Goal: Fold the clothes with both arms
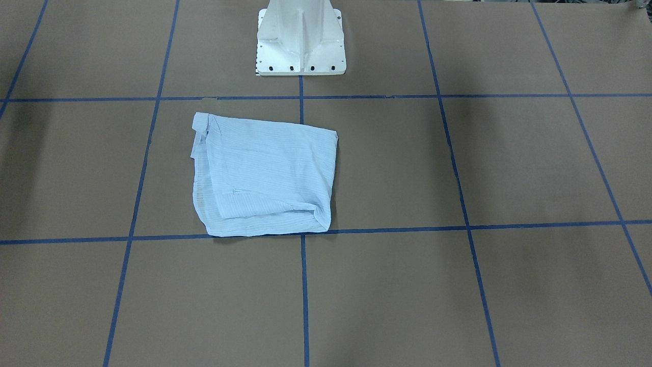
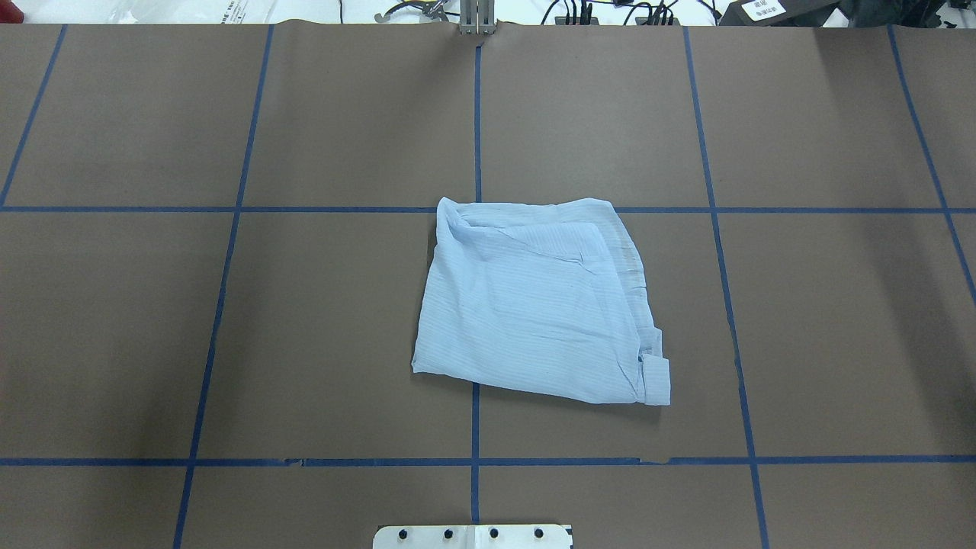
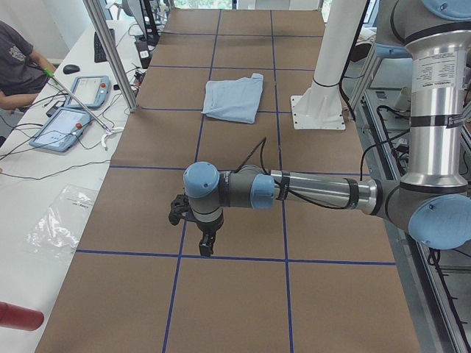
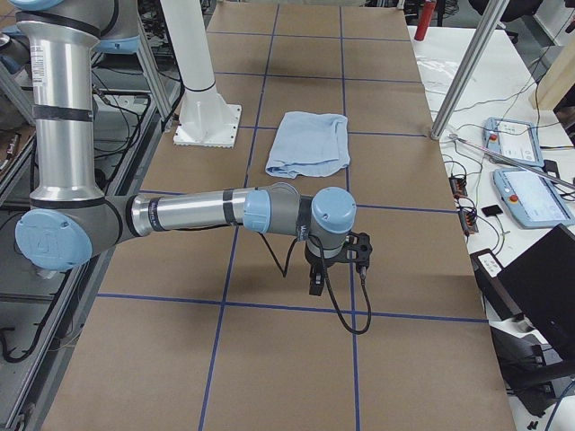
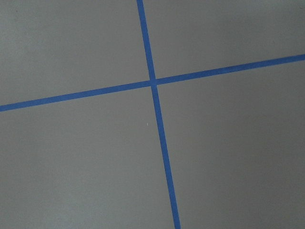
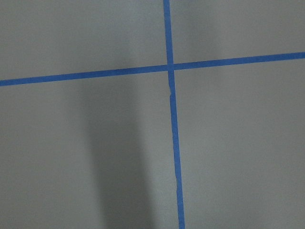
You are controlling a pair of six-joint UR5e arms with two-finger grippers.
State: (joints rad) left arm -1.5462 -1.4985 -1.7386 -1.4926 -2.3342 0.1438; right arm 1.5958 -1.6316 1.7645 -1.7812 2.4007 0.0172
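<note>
The pale-blue striped shirt lies folded into a rough square near the table's middle; it also shows in the front-facing view, the left view and the right view. A cuff sticks out at one corner. My left gripper hangs over bare table far from the shirt, seen only in the left side view. My right gripper hangs likewise at the other end, seen only in the right side view. I cannot tell whether either is open or shut. Both wrist views show only brown table and blue tape.
The brown table carries a grid of blue tape lines. The white pedestal base stands behind the shirt. Side benches hold tablets and cables; a seated person is at one bench.
</note>
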